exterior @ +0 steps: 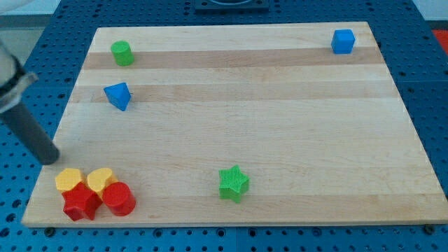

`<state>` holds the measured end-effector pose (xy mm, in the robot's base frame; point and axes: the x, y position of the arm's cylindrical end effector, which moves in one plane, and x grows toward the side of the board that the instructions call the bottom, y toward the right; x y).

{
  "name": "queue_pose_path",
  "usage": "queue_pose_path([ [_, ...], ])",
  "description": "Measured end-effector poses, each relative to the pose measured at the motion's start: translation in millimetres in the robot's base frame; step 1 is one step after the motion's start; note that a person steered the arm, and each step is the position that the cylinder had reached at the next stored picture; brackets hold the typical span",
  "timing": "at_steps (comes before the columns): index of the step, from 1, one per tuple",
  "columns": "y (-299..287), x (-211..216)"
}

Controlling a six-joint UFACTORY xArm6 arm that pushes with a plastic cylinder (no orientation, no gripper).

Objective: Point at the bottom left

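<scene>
My tip [50,159] is at the board's left edge, near the bottom left corner, just above and left of a tight cluster of blocks. The cluster holds a yellow hexagon-like block [68,179], a yellow heart-like block [100,178], a red star block [80,204] and a red cylinder [119,199]. The rod slants up to the view's left, out of frame.
A green cylinder [122,53] and a blue triangular block [117,95] lie at the upper left. A blue cube-like block [343,41] is at the top right. A green star [233,183] lies at the bottom middle. The wooden board [280,119] rests on a blue perforated table.
</scene>
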<state>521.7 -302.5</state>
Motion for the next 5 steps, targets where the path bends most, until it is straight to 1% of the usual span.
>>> queue_pose_path([
  [3,-2,-1],
  [4,-2,6],
  [5,-2,39],
])
